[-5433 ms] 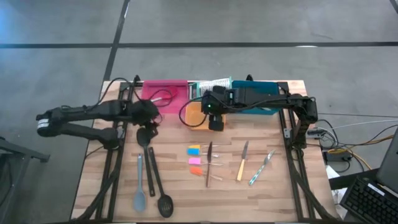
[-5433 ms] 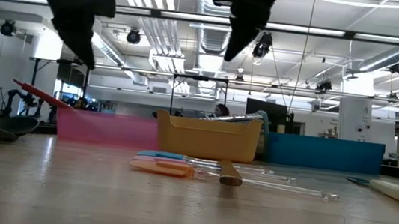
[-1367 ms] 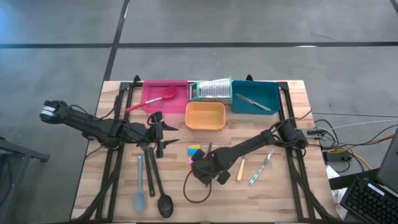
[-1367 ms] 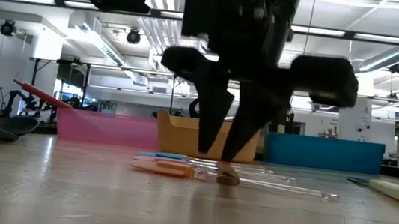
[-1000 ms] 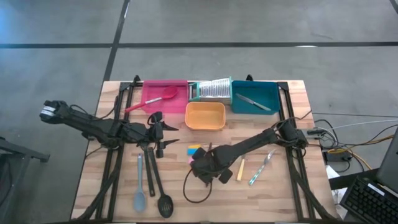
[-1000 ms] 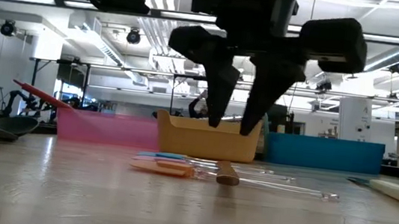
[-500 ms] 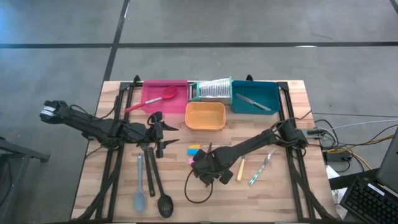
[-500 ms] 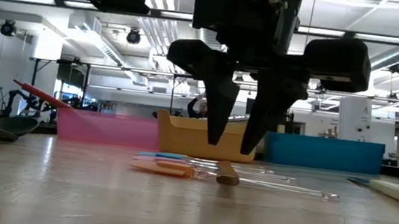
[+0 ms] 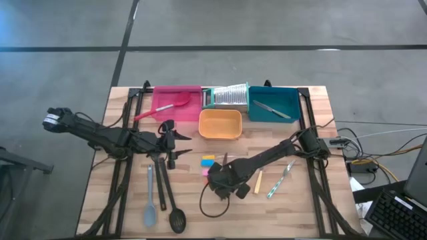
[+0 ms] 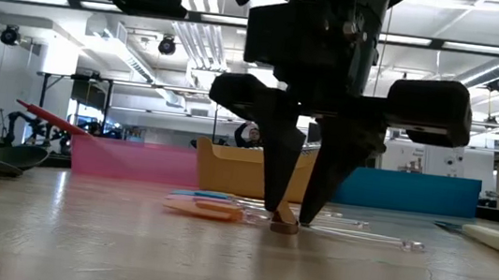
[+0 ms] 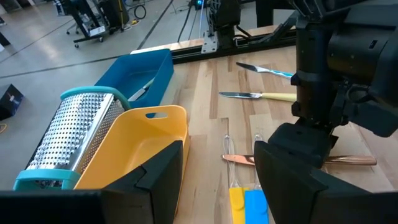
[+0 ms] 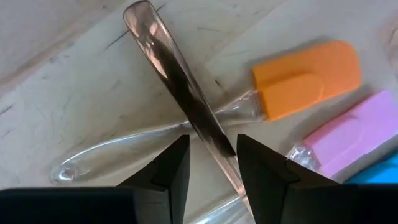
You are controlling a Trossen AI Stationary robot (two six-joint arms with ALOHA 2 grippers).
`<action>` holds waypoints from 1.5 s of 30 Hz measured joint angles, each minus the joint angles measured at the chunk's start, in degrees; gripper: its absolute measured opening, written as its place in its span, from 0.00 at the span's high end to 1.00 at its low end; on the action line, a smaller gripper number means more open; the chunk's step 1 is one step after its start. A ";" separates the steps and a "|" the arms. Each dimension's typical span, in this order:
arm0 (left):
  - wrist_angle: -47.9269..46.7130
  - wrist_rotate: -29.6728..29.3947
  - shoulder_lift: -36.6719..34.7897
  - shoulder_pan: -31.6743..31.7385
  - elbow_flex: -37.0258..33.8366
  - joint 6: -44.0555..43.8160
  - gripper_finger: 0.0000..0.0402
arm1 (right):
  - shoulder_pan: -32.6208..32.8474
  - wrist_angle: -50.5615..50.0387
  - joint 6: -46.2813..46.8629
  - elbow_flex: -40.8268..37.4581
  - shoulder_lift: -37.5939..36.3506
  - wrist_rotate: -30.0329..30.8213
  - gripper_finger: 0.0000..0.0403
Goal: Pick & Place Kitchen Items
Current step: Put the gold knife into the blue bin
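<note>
My right gripper [image 12: 212, 163] is open and points down over a brown-handled piece [image 12: 186, 93] that lies on the table across a clear-handled orange spatula [image 12: 305, 78]. One finger stands on each side of the brown handle, low at the table [image 10: 286, 216]. A pink spatula [image 12: 348, 130] lies beside the orange one. My left gripper [image 9: 175, 145] is open and empty near the table's left, by a black ladle [image 9: 160, 163]. A red spoon [image 9: 163, 109] leans in the pink tray [image 9: 190, 93], with its handle over the rim. My right gripper comes from above, its fingers [image 12: 261, 165] on either side of the brown handle [image 12: 208, 134], which rests flat on the table. I cannot tell whether the fingers touch it.
An orange tray [image 9: 220, 124], a silver grater [image 9: 230, 95] and a teal tray [image 9: 293, 100] holding a knife stand at the back. A yellow-handled knife [image 9: 259, 180] and a bluish knife [image 9: 279, 181] lie to the right. A grey-blue spoon [image 9: 149, 200] and a black slotted spoon [image 9: 172, 203] lie near left.
My right gripper has gone down onto the brown-handled piece. Its fingertips, which were clear above the table, now reach the table on either side of the handle. The pieces on the table have stayed put.
</note>
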 joint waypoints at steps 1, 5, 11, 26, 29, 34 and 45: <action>0.01 0.00 0.00 -0.01 0.00 -0.01 0.50 | -0.02 0.65 0.00 -0.14 -0.02 -0.03 0.69; 0.00 0.00 0.00 0.00 0.00 -0.02 0.50 | -0.10 2.43 -0.10 -0.70 -0.04 -0.13 0.69; -0.19 0.00 0.00 -0.01 0.00 -0.02 0.50 | -0.66 3.34 -0.81 -2.33 -0.19 -0.46 0.72; -0.20 0.00 0.00 -0.01 0.00 -0.02 0.50 | -2.49 3.74 -0.67 -3.71 -0.28 -4.91 0.94; -0.20 0.00 0.00 -0.02 0.00 -0.02 0.50 | -2.49 3.65 1.21 -3.72 -0.30 -4.71 0.94; -0.19 0.00 0.00 -0.02 0.00 -0.02 0.50 | -2.27 2.02 3.69 -2.13 -0.39 -4.22 0.94; -0.40 0.00 0.00 0.00 0.00 -0.03 0.50 | -1.64 -5.35 9.07 0.74 -6.64 2.00 0.94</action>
